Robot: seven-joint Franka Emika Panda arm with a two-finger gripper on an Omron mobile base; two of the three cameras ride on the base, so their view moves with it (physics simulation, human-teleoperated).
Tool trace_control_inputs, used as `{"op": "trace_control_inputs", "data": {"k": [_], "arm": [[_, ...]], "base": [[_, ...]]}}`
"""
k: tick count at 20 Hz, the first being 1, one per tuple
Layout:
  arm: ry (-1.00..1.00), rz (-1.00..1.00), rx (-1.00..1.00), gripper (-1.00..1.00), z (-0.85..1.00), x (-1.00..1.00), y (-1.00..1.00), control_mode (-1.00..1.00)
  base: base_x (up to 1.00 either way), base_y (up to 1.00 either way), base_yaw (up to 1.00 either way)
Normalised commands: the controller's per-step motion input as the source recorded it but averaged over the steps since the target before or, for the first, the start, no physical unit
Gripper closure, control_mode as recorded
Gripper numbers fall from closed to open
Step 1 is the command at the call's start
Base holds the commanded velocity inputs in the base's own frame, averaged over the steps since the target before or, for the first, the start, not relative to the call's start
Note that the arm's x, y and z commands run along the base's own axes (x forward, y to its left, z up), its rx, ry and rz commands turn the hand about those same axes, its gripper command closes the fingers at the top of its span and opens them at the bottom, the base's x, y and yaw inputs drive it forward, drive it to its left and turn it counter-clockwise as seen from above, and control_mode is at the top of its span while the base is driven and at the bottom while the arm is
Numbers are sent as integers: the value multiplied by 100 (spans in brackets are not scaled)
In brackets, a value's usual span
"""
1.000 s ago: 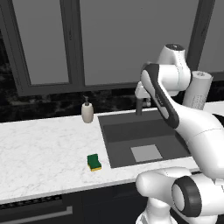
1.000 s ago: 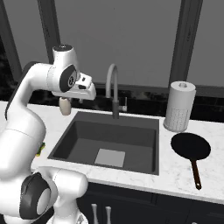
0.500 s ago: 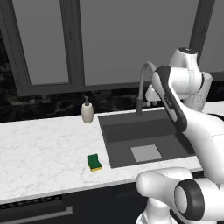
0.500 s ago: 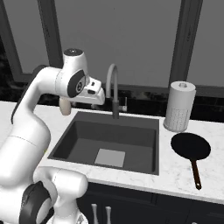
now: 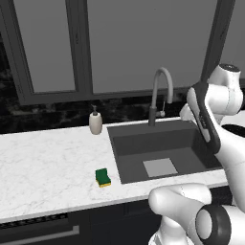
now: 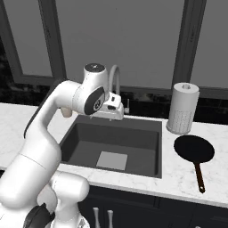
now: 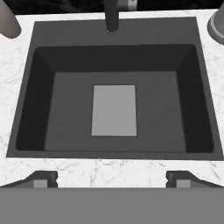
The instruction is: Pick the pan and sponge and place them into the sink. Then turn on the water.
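The gripper (image 7: 112, 177) was held wide open and empty above the sink (image 7: 41, 109), marble counter (image 7: 113, 168) beneath it

White marble counter (image 5: 48, 162): sponge (image 5: 102, 177) near edge left of sink (image 5: 158, 143); soap bottle (image 5: 95, 123) far; pan (image 6: 194, 151), paper-towel roll (image 6: 183, 108) right

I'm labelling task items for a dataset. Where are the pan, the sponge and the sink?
pan (image 6: 193, 149): right base view, middle of its black dish.
sponge (image 5: 102, 175): left base view, its green top.
sink (image 7: 113, 110): hand view, light patch on its bottom.
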Motion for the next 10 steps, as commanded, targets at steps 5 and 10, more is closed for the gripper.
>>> {"op": "trace_control_inputs", "data": {"k": [5, 10], "arm": [[0, 0, 0, -100, -25, -18, -71, -100], [0, 0, 0, -100, -22, -4, -72, -100]], "base": [[0, 0, 0], [0, 0, 0]]}}
